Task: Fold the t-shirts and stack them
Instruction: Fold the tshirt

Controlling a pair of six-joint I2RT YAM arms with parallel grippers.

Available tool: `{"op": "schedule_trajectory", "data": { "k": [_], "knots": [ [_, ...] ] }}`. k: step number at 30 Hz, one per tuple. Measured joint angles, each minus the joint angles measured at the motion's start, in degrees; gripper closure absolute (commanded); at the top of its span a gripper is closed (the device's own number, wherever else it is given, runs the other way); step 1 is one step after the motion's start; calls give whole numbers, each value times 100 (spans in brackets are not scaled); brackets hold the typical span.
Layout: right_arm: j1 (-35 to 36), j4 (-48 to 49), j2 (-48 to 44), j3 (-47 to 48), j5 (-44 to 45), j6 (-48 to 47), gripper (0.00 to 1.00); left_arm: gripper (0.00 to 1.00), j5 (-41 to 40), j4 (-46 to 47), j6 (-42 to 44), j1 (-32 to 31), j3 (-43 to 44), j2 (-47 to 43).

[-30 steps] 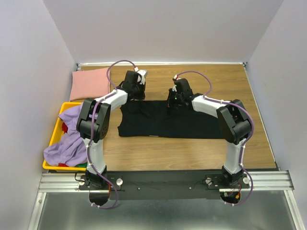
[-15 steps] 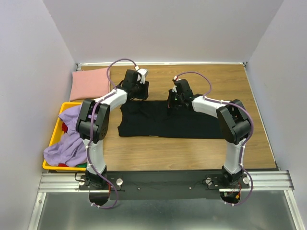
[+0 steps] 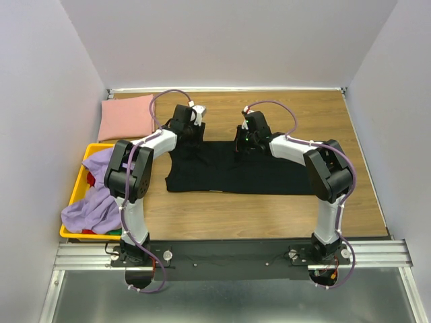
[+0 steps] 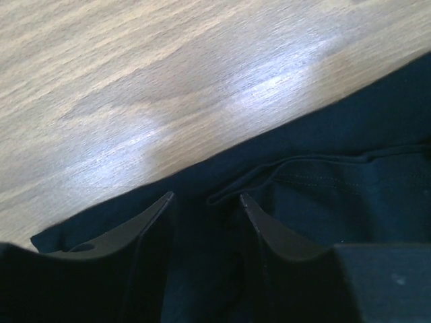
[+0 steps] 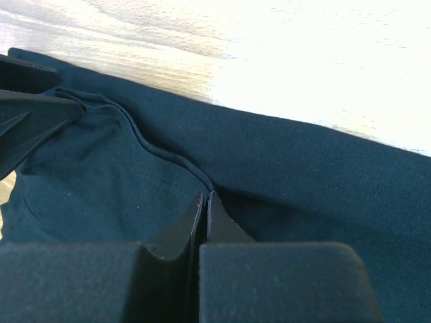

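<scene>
Folded t-shirt [image 3: 126, 116] behind crate [image 3: 79, 180], spread t-shirt [image 3: 229, 176] right

At 9 o'clock the lavender t-shirt [image 3: 91, 210] hides most of the yellow crate [image 3: 75, 183]; red and green bits beneath are unidentifiable. Both wrists cover the far hem of the black t-shirt [image 3: 229, 173].

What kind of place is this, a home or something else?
Probably a laboratory robot cell, not a home: two robot arms bolted to a metal rail, plain pale walls enclosing the wooden table, and a yellow crate holding a lavender shirt.
</scene>
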Motion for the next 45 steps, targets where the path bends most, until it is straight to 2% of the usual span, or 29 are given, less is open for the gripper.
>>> {"op": "schedule_trajectory", "data": {
  "k": [5, 8, 9, 12, 14, 15, 18, 29, 45],
  "knots": [
    [0, 22, 0, -33, -7, 0, 94, 54, 92, 2, 61, 0, 0, 0],
    [0, 31, 0, -35, -9, 0, 94, 64, 177, 2, 103, 0, 4, 0],
    [0, 35, 0, -35, -9, 0, 94, 73, 203, 2, 107, 0, 9, 0],
    [0, 39, 0, -35, -9, 0, 94, 86, 293, 4, 146, 0, 55, 0],
    [0, 39, 0, -37, -9, 0, 94, 89, 313, 11, 177, 0, 87, 0],
    [0, 39, 0, -37, -9, 0, 94, 96, 321, 13, 190, 0, 114, 0],
    [0, 42, 0, -42, -11, 0, 94, 100, 345, 13, 238, 0, 227, 2],
    [0, 48, -2, -111, -7, -9, 94, 100, 393, 17, 387, 0, 625, 9],
    [0, 48, -369, -431, 146, -264, 90, 100, 387, 17, 422, 0, 310, -105]
  ]
}}
